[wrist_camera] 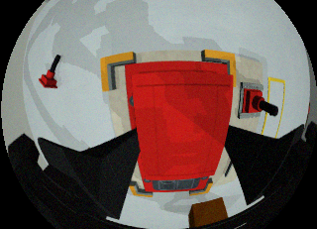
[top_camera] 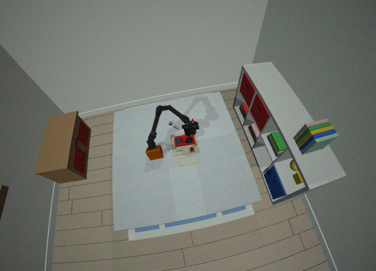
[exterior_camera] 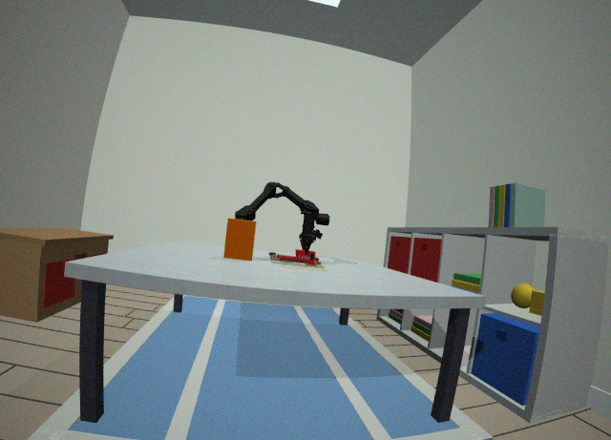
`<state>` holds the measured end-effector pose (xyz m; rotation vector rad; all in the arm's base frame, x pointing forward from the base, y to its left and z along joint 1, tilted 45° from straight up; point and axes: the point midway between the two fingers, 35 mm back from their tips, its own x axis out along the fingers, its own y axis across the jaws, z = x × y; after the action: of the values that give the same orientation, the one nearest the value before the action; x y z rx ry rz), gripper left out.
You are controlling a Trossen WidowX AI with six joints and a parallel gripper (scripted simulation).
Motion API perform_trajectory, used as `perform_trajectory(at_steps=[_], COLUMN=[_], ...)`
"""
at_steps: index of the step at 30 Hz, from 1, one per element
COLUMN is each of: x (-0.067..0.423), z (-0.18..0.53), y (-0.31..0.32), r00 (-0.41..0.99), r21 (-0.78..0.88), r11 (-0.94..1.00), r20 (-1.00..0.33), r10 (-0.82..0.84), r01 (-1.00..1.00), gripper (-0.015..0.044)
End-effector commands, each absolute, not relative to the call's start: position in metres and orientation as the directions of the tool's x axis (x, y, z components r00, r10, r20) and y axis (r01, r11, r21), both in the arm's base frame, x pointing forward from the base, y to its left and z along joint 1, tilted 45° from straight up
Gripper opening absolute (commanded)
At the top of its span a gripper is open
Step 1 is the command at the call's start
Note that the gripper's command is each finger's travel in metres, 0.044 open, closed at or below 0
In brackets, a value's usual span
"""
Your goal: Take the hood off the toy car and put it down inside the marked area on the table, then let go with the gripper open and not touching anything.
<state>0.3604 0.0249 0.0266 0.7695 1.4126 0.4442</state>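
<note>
The red toy car sits on a beige board with orange corner marks. Its red hood fills the middle of the wrist view, lifted above the car. My gripper is above the car, with its black fingers against the hood's left and right sides, shut on the hood. The yellow marked rectangle lies on the table just in front of the board, with nothing inside it.
The arm's orange base block stands left of the board. A small red part with a black handle lies apart on the table; another sits on the board. A small ring and a tan piece lie behind.
</note>
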Motion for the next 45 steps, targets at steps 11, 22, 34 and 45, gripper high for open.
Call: perform_trajectory(at_steps=[11, 22, 34, 45], x=[0.359, 0.357, 0.353, 0.347], z=[0.034, 0.047, 0.059, 0.024], y=[0.017, 0.003, -0.014, -0.056], r00=[0.138, 0.138, 0.135, 0.138], r21=[0.705, 0.703, 0.705, 0.691], r11=[0.691, 0.692, 0.689, 0.702], r20=[-0.709, -0.711, -0.709, -0.723], r10=[0.691, 0.690, 0.692, 0.677], r01=[0.161, 0.162, 0.170, 0.173], gripper=[0.0000, 0.0000, 0.0000, 0.0000])
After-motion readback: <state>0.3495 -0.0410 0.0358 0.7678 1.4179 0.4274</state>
